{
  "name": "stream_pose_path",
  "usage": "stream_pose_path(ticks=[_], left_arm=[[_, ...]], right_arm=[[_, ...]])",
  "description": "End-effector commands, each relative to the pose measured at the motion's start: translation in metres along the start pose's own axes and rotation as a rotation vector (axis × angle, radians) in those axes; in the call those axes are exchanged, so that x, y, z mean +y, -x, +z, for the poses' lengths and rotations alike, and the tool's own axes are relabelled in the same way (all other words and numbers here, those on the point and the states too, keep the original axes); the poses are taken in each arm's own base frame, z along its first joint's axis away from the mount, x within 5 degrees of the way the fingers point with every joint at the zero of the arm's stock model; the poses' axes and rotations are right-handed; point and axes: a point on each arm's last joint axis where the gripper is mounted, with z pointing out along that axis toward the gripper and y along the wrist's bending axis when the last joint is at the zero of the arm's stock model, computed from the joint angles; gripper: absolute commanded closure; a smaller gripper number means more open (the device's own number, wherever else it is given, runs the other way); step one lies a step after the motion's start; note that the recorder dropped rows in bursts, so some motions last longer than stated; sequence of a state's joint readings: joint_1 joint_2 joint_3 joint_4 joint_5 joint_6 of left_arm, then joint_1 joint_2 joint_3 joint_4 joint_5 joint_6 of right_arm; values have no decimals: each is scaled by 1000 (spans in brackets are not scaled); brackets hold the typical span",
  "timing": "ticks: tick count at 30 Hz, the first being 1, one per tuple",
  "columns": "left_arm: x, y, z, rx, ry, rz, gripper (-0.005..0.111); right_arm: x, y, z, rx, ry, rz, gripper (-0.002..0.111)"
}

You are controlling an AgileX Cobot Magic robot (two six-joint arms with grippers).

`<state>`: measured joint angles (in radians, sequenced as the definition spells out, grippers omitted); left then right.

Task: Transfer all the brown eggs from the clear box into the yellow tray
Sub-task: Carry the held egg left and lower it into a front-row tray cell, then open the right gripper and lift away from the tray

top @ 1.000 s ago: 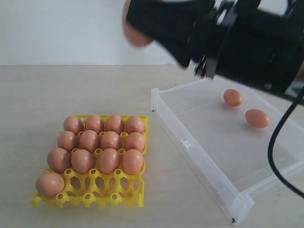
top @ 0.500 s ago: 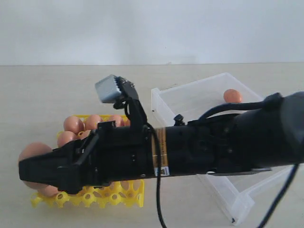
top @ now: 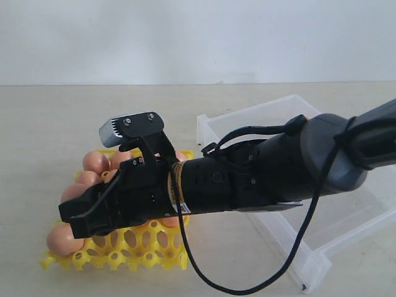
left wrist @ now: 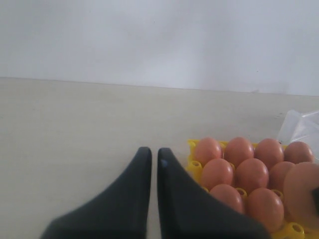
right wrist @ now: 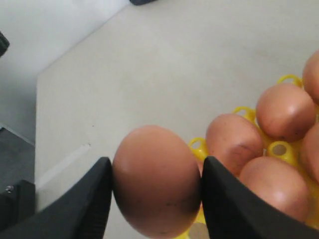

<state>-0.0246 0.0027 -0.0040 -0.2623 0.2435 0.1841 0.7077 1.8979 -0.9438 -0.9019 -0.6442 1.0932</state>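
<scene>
one brown egg (right wrist: 157, 181) is clamped between the two dark fingers of the right gripper (right wrist: 156, 164), which are spread just enough to take it. it hangs over the yellow tray (top: 124, 257), toward the bench's left edge. the left gripper (left wrist: 153, 152) is pinched almost closed on nothing. the clear box (top: 362, 230) lies toward the right edge. a wrist sticker (top: 175, 185) is too small to read.
</scene>
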Motion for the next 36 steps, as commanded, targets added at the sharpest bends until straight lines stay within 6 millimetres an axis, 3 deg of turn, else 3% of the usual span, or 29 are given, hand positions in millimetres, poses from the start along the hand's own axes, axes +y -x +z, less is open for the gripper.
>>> stream_pose_path(ticks=[1, 11, 19, 26, 28, 33, 36], left_arm=[[0, 0, 0, -7, -6, -8, 103], [0, 0, 0, -9, -6, -8, 103], [0, 0, 0, -9, -6, -8, 103], [0, 0, 0, -9, -6, -8, 103], [0, 0, 0, -9, -6, -8, 103], [0, 0, 0, -9, -6, -8, 103], [0, 0, 0, -9, -6, -8, 103]], right_arm=[[-2, 0, 0, 15, -36, -56, 108], [-15, -10, 13, 65, -77, -62, 108], [-24, -41, 29, 154, -80, -48, 108], [-23, -40, 30, 138, -66, -37, 107], [-23, -40, 30, 137, -64, -37, 100], [-19, -37, 30, 109, -14, -44, 66], [-15, -34, 30, 85, 21, -44, 57]])
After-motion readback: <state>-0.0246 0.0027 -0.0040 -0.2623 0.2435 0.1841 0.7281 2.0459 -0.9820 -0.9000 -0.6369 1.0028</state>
